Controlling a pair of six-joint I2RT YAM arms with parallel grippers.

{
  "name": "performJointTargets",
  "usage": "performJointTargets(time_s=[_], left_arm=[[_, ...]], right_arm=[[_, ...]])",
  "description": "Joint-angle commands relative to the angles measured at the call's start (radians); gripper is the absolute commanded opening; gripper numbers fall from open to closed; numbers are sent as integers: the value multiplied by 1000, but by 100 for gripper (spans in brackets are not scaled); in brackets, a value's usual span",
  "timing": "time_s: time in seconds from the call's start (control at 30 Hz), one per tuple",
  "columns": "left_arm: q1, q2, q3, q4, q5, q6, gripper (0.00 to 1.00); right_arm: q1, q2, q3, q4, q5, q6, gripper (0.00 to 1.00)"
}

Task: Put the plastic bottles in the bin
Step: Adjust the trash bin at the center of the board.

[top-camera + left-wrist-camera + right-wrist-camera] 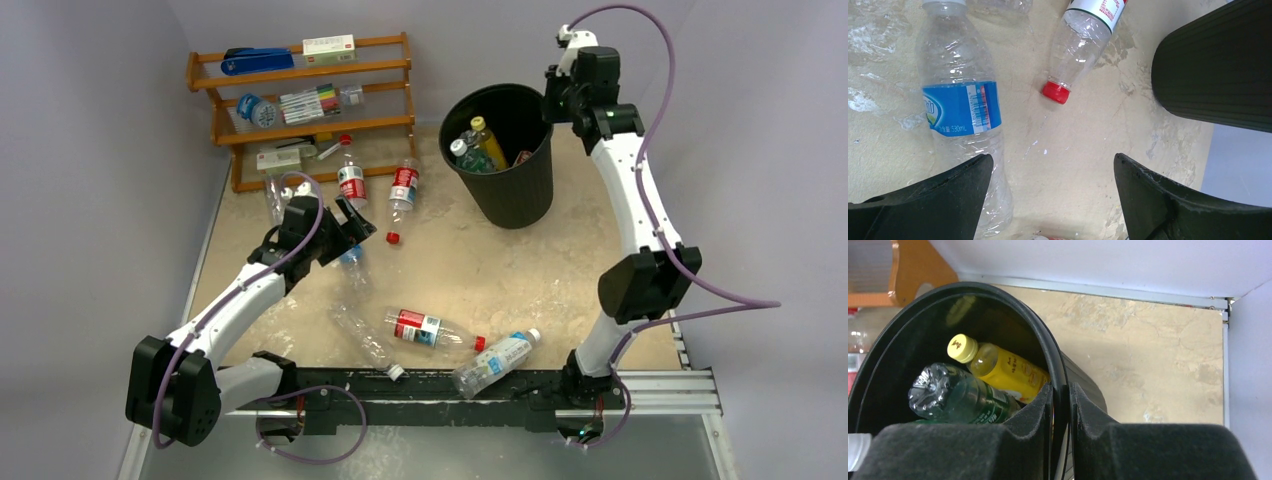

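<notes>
The right jaws are closed on the rim of the bin [908,325], one side inside the wall and the other outside, a grip only the right wrist view shows. Within, a yellow bottle [1008,371] leans cap-up beside a green-tinted bottle [960,395]. The left jaws stand wide open over the worktop [1073,150]. A blue-labelled bottle [960,107] lies beside them, its long axis running away from the camera with the cap at the far end. A red-capped bottle [1083,45] points its cap towards the jaws. The top view shows a red-labelled bottle [425,328] lying by the arm bases.
</notes>
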Motion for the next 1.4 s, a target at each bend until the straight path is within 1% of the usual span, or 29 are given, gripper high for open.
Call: performJointTargets(time_s=[0.0, 0.1, 0.2, 0.3, 0.47, 0.57, 0.73, 0.83, 0.87, 0.9, 1.0, 1.17, 1.27, 1.3, 1.37], left_arm=[[6, -28, 55, 0, -13, 24, 91], [6, -27, 67, -14, -20, 30, 91], [6, -25, 73, -22, -25, 33, 91], [6, -25, 82, -30, -29, 34, 91], [6, -21, 90, -30, -30, 35, 91], [6, -12, 97, -29, -23, 35, 91], [6, -7, 132, -43, -20, 48, 92], [7, 7, 168, -61, -10, 61, 92], [6, 12, 181, -69, -7, 66, 92], [6, 18, 197, -77, -5, 71, 92], [7, 25, 234, -92, 0, 82, 92], [6, 23, 290, -125, 13, 109, 92], [6, 14, 327, -152, 12, 121, 92], [6, 11, 336, -161, 13, 123, 92], [6, 4, 349, -181, 14, 121, 92]], right_arm=[[-66, 2, 19, 195, -198, 91, 11], [-95, 30, -12, 255, -240, 121, 12], [-120, 59, -20, 290, -270, 145, 15], [-147, 102, 0, 266, -261, 163, 20], [-177, 71, -40, 250, -251, 181, 40], [-189, 51, -39, 226, -245, 181, 46], [-198, 21, 7, 159, -204, 174, 60], [-205, 18, 65, 99, -168, 163, 73], [-207, 18, 83, 80, -154, 161, 82], [-208, 18, 97, 54, -140, 156, 87], [-208, -3, 112, 32, -121, 147, 92], [-208, -95, 74, 46, -118, 120, 97], [-195, -173, 33, 34, -209, 107, 99], [-177, -202, 13, 36, -242, 98, 99], [-116, -261, -27, 32, -252, 88, 99]])
